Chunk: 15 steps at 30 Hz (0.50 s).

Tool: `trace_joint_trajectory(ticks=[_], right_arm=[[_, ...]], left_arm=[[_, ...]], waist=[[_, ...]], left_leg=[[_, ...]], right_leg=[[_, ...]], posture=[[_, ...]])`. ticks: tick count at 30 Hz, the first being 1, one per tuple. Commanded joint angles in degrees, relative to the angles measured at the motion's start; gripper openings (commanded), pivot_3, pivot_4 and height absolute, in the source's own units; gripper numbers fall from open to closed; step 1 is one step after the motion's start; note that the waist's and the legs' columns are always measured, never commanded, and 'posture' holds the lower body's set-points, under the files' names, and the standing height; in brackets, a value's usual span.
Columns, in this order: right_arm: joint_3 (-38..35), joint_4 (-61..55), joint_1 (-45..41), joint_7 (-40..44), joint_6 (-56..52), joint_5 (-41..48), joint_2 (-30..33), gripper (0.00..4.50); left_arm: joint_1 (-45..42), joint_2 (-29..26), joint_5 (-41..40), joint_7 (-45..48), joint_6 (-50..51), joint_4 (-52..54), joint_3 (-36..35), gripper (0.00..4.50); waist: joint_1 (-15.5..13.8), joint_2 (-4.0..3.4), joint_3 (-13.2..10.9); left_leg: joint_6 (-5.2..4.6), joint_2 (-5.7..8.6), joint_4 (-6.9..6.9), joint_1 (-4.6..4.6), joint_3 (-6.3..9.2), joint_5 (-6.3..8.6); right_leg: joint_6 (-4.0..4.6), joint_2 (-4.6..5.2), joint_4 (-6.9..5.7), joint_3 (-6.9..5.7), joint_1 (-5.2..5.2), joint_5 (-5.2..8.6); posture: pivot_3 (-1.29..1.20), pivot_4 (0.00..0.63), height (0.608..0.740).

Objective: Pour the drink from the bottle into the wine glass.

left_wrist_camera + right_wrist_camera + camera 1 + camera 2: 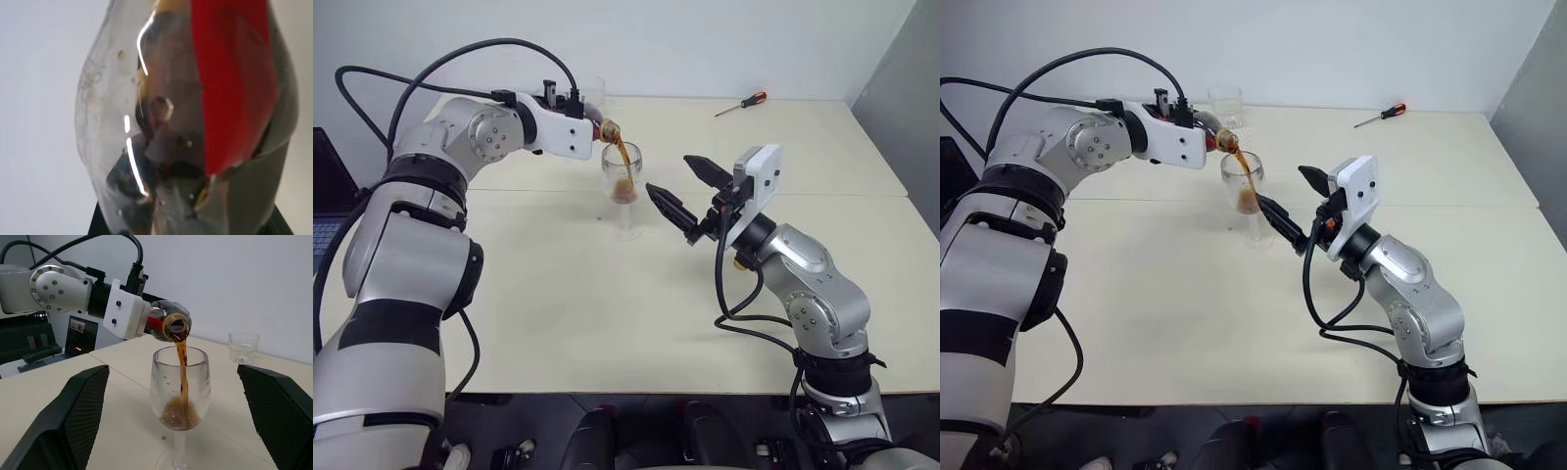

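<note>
My left gripper (588, 124) is shut on the bottle (167, 323), a clear plastic bottle with a red label, which lies tipped on its side with its open mouth over the wine glass (623, 188). A thin stream of dark brown drink (183, 363) falls from the mouth into the bowl, where a small pool has gathered at the bottom. The glass stands upright on the cream table (607, 323). My right gripper (670, 174) is open just to the right of the glass. Its two black fingers (74, 417) point toward the glass without touching it.
A short clear tumbler (1225, 102) stands at the back of the table behind the bottle. A screwdriver with a red handle (742, 103) lies at the back right. A laptop (325, 196) sits off the table's left side.
</note>
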<state>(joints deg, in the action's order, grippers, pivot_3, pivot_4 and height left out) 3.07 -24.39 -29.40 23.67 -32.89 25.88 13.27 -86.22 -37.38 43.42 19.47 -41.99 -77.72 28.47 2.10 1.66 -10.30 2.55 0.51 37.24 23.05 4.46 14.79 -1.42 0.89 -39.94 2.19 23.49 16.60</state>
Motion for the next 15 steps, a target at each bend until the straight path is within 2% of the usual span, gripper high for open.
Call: trace_joint_trajectory(ticks=[1, 15], right_arm=[[-0.49, -0.91, -0.38, 0.09, 1.59, -0.01, -0.06, 4.50], [-0.48, 0.27, -1.08, 0.57, 2.11, -0.08, 0.16, 4.50]], left_arm=[[-3.38, -0.98, -0.13, -1.43, -0.48, 0.35, -0.18, 1.15], [-4.22, -1.13, 0.85, -2.59, -0.77, 0.13, 1.01, 1.15]], waist=[[0.05, 0.00, 0.00], [0.29, 0.00, 0.00]], left_leg=[[0.00, 0.00, 0.00, 0.00, 0.00, 0.00], [0.00, 0.00, 0.03, 0.00, 0.00, 0.00]], right_leg=[[0.00, 0.00, 0.00, 0.00, 0.00, 0.00], [0.00, 0.00, -0.02, 0.00, 0.00, 0.00]], posture=[[0.00, 0.150, 0.740], [0.00, 0.150, 0.740]])
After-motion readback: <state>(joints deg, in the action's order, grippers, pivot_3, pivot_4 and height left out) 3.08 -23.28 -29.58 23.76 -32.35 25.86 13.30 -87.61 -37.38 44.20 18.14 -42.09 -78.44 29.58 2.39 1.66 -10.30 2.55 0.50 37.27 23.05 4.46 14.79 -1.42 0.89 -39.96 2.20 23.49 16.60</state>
